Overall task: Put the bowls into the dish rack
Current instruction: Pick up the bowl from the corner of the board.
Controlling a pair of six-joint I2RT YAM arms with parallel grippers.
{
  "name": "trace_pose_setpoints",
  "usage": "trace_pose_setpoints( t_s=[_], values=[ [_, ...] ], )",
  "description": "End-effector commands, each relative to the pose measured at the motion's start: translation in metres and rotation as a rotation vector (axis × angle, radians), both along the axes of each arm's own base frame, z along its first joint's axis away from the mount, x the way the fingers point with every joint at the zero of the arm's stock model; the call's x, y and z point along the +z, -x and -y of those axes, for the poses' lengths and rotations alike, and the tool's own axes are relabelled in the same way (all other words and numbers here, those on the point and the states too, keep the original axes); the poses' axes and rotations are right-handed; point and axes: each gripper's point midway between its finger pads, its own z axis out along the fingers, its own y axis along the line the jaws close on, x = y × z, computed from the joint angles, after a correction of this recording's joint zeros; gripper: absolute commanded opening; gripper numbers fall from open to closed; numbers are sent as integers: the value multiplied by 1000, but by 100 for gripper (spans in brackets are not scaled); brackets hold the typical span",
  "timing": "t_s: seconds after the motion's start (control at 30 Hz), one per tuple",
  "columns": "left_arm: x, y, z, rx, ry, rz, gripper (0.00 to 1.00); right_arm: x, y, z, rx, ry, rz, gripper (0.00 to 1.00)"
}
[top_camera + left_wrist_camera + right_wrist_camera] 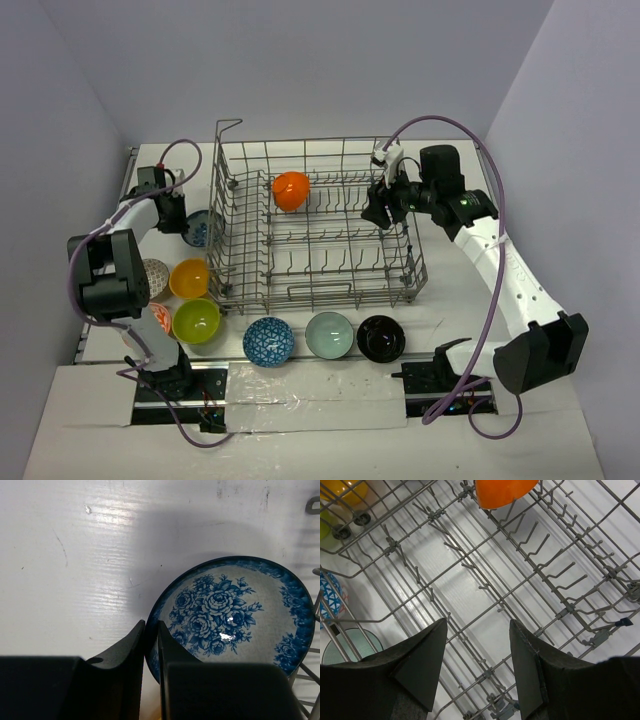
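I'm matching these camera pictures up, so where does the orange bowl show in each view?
Top external: orange bowl standing in the dish rack's far row, left of middle.
Left wrist: not in it.
Right wrist: at the top edge, cut off, among the tines.
Shared landmark: the rack's grey wires, visible in all three.

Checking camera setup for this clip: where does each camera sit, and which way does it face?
Top external: above and behind the arm bases, looking down at the table; both arms show, left gripper at the blue floral bowl, right gripper over the dish rack.
Left wrist: looks down past its own fingers, shut on that bowl's rim.
Right wrist: looks down into the rack between its open fingers.
Shared: top and right wrist both see the orange bowl in the rack.
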Motion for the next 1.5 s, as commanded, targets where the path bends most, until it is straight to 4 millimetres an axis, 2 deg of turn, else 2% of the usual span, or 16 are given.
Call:
trace_pose_setpoints(
  t_s=[0.0, 0.67, 1.0, 1.27, 1.47],
  values=[
    [-9, -3, 5, -10, 1, -24, 0, -1, -8, 2, -10, 9, 24, 61],
    [8, -11, -16, 31, -74, 5, 0, -8, -10, 1, -3, 15, 4, 61],
    [27, -13, -30, 56, -83, 35, 0, -11, -10, 1, -2, 24, -1, 61],
    [35, -10, -37, 82, -82, 55, 0, -9, -9, 1, 2, 24, 3, 60],
    [54, -13, -41, 95, -76, 102, 0, -12, -8, 0, 12, 26, -6, 60]
  ],
)
